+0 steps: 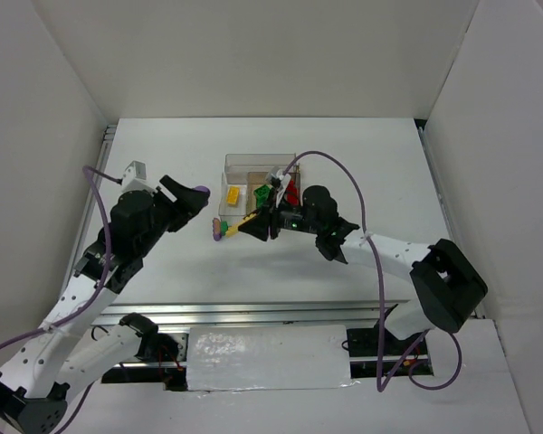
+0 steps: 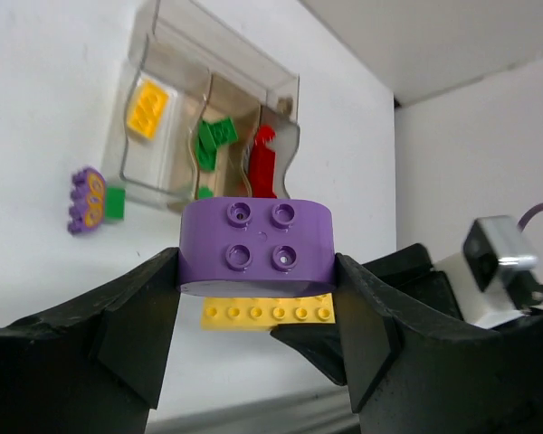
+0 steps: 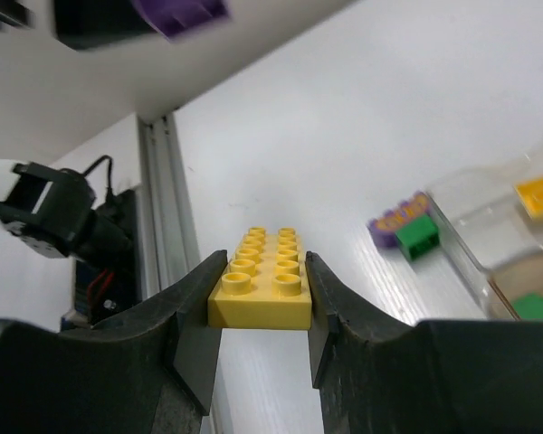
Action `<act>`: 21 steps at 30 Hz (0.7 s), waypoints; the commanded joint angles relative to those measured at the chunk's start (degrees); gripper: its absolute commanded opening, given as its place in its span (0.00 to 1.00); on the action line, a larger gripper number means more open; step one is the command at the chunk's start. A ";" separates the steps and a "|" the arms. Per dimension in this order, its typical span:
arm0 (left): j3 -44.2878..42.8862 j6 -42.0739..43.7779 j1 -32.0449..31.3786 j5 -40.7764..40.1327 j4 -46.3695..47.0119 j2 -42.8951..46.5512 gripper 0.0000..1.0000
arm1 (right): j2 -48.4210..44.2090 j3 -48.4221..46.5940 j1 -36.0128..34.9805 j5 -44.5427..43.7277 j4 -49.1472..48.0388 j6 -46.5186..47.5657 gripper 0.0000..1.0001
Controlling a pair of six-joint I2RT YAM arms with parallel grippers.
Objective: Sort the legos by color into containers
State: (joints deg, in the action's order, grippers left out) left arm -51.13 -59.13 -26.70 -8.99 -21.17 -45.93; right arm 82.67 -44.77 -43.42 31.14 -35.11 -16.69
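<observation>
Legos sit clamped in both arms: yellow lego [image 3: 264, 264] in right gripper [image 3: 262, 297]; purple lego [image 2: 256, 237] in left gripper [image 2: 256, 287].

place: robot lab test cell, not a home or shop
enclosure: plain white panels [image 1: 253, 54] box in the left, far and right sides
surface: bare white table [image 1: 380, 163]
mounting: metal rail [image 1: 253, 313] along near edge; left arm [image 1: 131, 226] and right arm [image 1: 394, 251] fixed there
wiring: purple cable [image 1: 344, 168] looped loose in the open
props: only legos [image 1: 233, 193] and clear containers [image 1: 253, 163], mid table
</observation>
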 commanded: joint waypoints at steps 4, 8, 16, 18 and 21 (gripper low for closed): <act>-1.78 3.06 1.30 -5.42 4.56 0.41 0.00 | -0.76 -0.93 2.37 3.84 4.18 -1.06 0.00; -2.74 3.85 1.47 -7.35 2.98 0.23 0.00 | 0.11 -2.85 2.20 -10.67 6.37 -2.03 0.00; -4.68 9.03 1.65 -8.24 -1.07 1.72 0.00 | 21.17 -31.75 2.02 -33.23 34.64 -0.01 0.00; -4.59 10.70 1.82 -7.53 -1.77 1.64 0.00 | 25.15 -38.96 2.02 -33.42 38.17 0.60 0.00; -4.76 13.42 2.09 -6.04 -2.21 1.64 0.00 | 31.13 -45.74 2.02 -35.26 44.76 -0.53 0.08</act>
State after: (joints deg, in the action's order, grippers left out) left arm -53.67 -50.22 -25.12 -16.29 -23.42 -44.80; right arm 110.39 -85.52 -41.21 1.06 -1.52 -17.17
